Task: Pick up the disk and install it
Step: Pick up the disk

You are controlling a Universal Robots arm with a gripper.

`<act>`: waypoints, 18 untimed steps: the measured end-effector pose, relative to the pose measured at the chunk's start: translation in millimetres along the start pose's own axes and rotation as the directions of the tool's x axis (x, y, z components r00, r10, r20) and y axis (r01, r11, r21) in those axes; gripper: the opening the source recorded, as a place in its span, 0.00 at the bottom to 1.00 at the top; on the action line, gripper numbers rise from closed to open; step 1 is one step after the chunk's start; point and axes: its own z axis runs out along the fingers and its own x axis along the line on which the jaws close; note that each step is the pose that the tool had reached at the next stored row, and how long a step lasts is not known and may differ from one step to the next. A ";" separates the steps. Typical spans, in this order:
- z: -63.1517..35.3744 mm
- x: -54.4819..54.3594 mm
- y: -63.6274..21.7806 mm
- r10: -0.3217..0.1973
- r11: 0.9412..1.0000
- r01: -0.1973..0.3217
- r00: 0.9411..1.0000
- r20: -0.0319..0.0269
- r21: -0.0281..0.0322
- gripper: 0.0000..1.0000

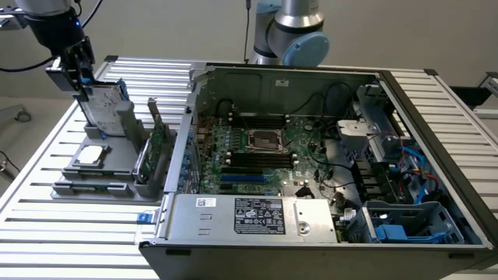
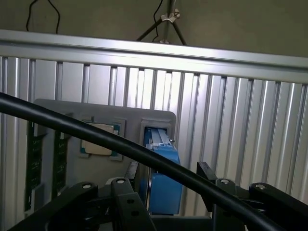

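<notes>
Exterior view gives me the wide layout: my gripper (image 1: 78, 81) hangs at the exterior view's left over a grey plastic holder (image 1: 93, 175), right at the top edge of the disk (image 1: 109, 108). The disk stands upright in its slot, silver-grey metal with a white label and blue trim. In the same holder a small square chip (image 1: 92, 154) lies flat and a thin green circuit card (image 1: 160, 140) stands on edge. To the exterior view's right lies the open computer case (image 1: 233, 81), its green motherboard (image 1: 265, 146) exposed, with a blue plastic drive cage (image 1: 412, 224) in one corner.

Wrist view adds the close detail — the disk seen edge-on, its blue carrier (image 2: 163, 190) between my black fingers (image 2: 126, 204). They are spread wide with a gap showing on one side, so they clamp nothing. A glossy black cable (image 2: 72, 127) crosses in front, and the ribbed aluminium tabletop (image 2: 231, 120) runs behind.
</notes>
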 end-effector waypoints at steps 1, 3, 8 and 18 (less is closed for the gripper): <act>1.5 0.0 0.0 -0.001 1.000 0.001 1.000 0.000 0.000 0.60; 4.7 -0.1 0.2 -0.004 1.000 0.004 1.000 0.000 0.000 0.60; 9.1 -0.1 0.7 -0.010 1.000 0.010 1.000 -0.002 0.000 0.60; 12.4 -0.2 2.3 -0.018 1.000 0.018 1.000 -0.004 0.000 0.60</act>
